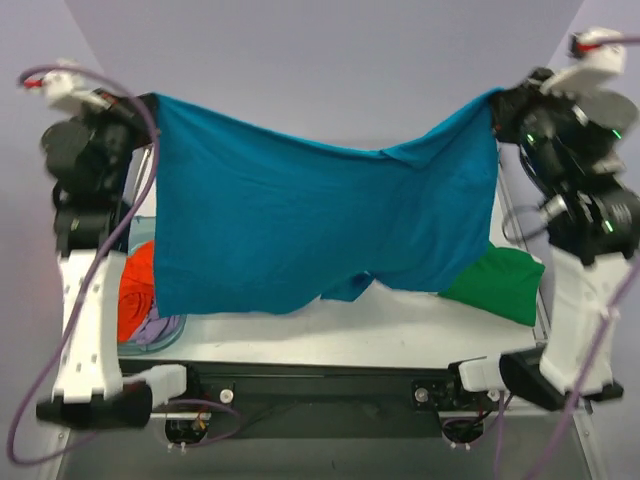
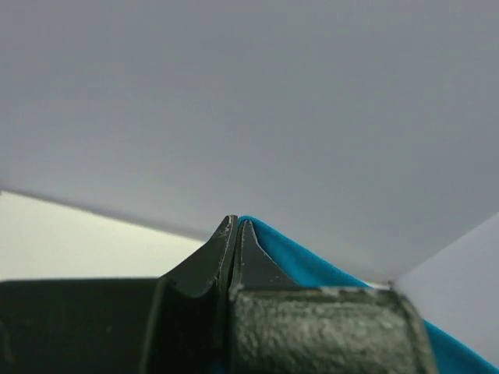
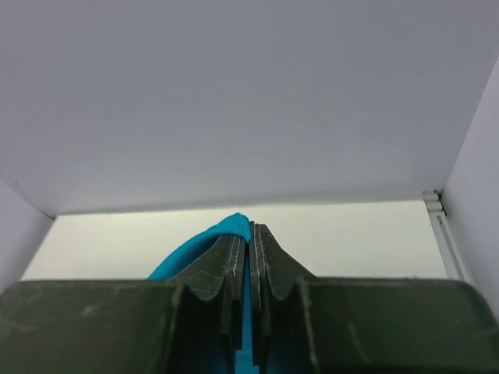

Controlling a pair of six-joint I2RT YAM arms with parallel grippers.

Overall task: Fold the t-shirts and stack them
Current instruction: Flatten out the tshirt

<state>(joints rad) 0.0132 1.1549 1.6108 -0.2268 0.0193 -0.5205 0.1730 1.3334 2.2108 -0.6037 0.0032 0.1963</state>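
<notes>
A teal t-shirt (image 1: 320, 225) hangs spread in the air between my two grippers, high above the table, its lower edge swung out toward me, well above the table. My left gripper (image 1: 148, 102) is shut on its upper left corner; the cloth shows beside the fingertips in the left wrist view (image 2: 296, 261). My right gripper (image 1: 497, 98) is shut on its upper right corner; teal cloth pokes out between the jaws in the right wrist view (image 3: 226, 230). A folded green t-shirt (image 1: 497, 284) lies on the table at the right, partly hidden behind the teal one.
A clear bin (image 1: 160, 335) at the left table edge holds crumpled clothes, an orange-red one (image 1: 135, 290) and a lilac one (image 1: 155, 328). The white table (image 1: 350, 325) shows below the hanging shirt. Grey walls stand behind and at both sides.
</notes>
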